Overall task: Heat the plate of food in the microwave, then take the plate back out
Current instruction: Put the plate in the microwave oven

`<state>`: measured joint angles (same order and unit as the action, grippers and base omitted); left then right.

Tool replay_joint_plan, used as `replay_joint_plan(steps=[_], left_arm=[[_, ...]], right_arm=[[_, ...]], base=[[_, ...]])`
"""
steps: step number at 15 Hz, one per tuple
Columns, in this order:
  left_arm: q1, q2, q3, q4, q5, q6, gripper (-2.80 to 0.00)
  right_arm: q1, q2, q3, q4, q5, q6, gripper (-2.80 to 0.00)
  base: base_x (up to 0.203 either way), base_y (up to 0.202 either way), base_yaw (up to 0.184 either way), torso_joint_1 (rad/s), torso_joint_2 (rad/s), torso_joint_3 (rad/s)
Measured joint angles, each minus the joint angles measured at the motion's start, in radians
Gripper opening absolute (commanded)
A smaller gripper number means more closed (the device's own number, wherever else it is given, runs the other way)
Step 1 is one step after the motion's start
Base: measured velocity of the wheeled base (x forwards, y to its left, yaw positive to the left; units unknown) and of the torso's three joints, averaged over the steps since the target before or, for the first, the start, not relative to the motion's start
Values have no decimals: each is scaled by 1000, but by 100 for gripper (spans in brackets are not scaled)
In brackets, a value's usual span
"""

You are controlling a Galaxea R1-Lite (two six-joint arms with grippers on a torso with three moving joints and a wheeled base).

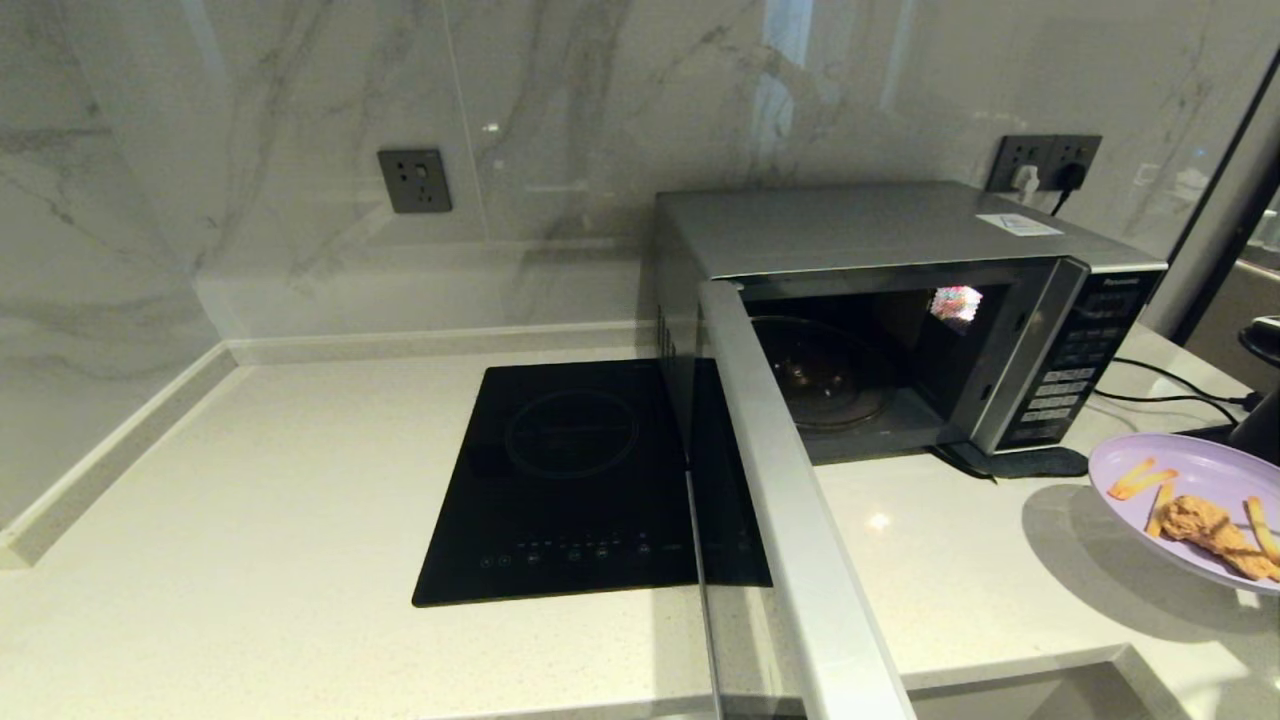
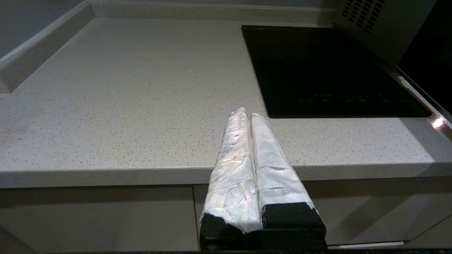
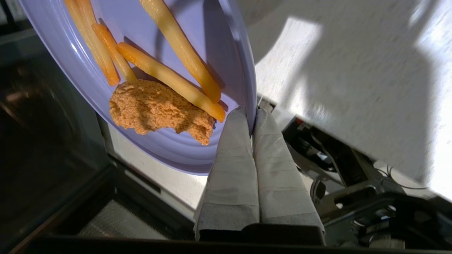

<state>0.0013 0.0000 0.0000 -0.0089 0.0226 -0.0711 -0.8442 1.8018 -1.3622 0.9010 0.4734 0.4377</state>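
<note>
Head view: the microwave (image 1: 900, 300) stands at the back of the pale speckled counter (image 1: 250, 480), its door (image 1: 790, 520) swung wide open toward the room and its dark cavity showing the glass turntable (image 1: 820, 375). The black button panel (image 1: 1075, 365) sits on the side of the oven nearest the right end effector. A flat black induction hob (image 1: 570, 480) is set into the counter on the far side of the open door from that end effector.

At the right edge of the head view, the plate of food (image 1: 1190, 470) hangs above the counter and casts a shadow on it, lilac, tilted, and carrying orange fries (image 1: 1140, 480) and a brown breaded chicken piece (image 1: 1210, 530). It is out in front of the microwave and off to the button-panel side, not inside the cavity.

The right wrist view shows the right end effector (image 3: 254, 116) clenched on the plate's rim, one taped finger above the edge and one below, the fries and chicken lying just beyond its fingertips. Past the plate lies the dark opening of the microwave.

The left wrist view shows the left end effector (image 2: 249, 114) parked off the counter's front edge, its two white-wrapped fingers pressed together on nothing, the hob ahead of it and off to one side.

Two wall sockets (image 1: 415, 180) are set in the marble wall, and black cables (image 1: 1170, 385) trail behind the plate.
</note>
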Motion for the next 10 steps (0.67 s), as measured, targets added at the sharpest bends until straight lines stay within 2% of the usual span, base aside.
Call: replay_joint_plan(steps=[2, 5, 10], left_arm=[[0, 0, 0, 0, 0, 0, -280], [0, 0, 0, 0, 0, 0, -280], [0, 0, 0, 0, 0, 0, -280]], right_arm=[[39, -54, 28, 11, 1, 3, -280], [143, -129, 77, 21, 1, 29, -280], [361, -195, 97, 26, -1, 150, -280]], base=[[0, 0, 0, 0, 0, 0], [0, 0, 0, 0, 0, 0], [0, 0, 0, 0, 0, 0]])
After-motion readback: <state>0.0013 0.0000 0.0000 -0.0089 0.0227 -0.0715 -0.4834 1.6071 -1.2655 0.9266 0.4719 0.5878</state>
